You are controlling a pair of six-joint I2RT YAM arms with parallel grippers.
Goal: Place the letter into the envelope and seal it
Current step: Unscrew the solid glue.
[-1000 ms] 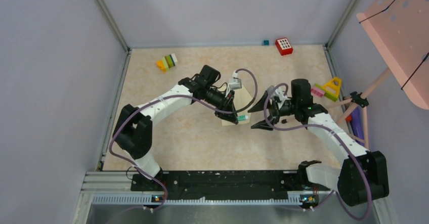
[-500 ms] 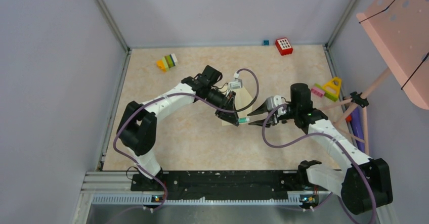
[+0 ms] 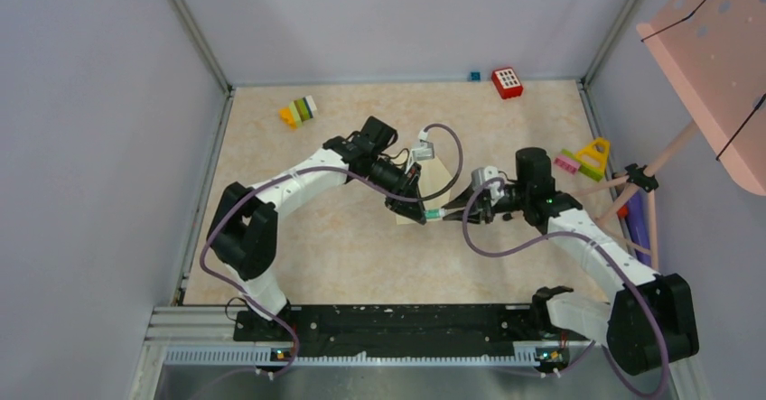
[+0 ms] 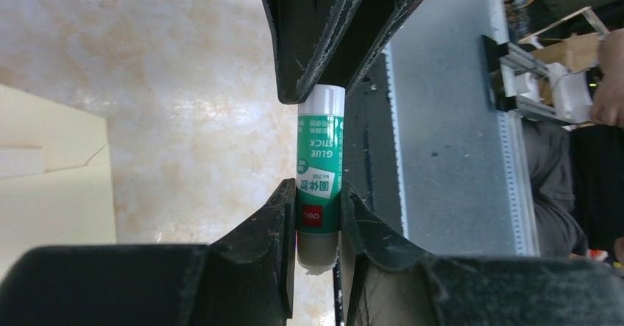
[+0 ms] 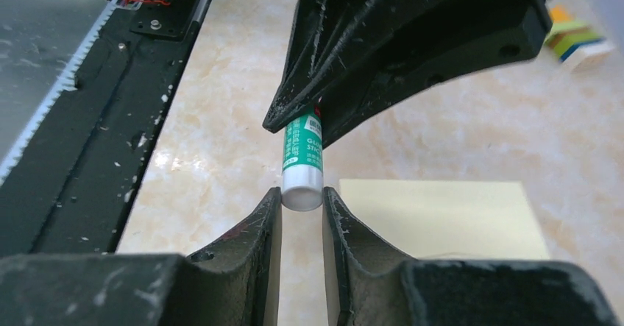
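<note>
A green glue stick [image 4: 320, 149] is gripped at its base by the left gripper [image 4: 318, 193]. Its white cap is clamped between the 2 fingers of the right gripper [image 5: 302, 197]. The stick is stretched between the 2 grippers, which are met tip to tip near the middle of the table [image 3: 298, 237]. The envelope [image 3: 440, 179] is seen lying flat on the table, just behind and partly under the grippers, its cream face up and its pointed end toward the far wall. It is touched by neither gripper. Toy blocks [image 3: 298, 111] are scattered well apart from it, along the table's far and right edges.
</note>
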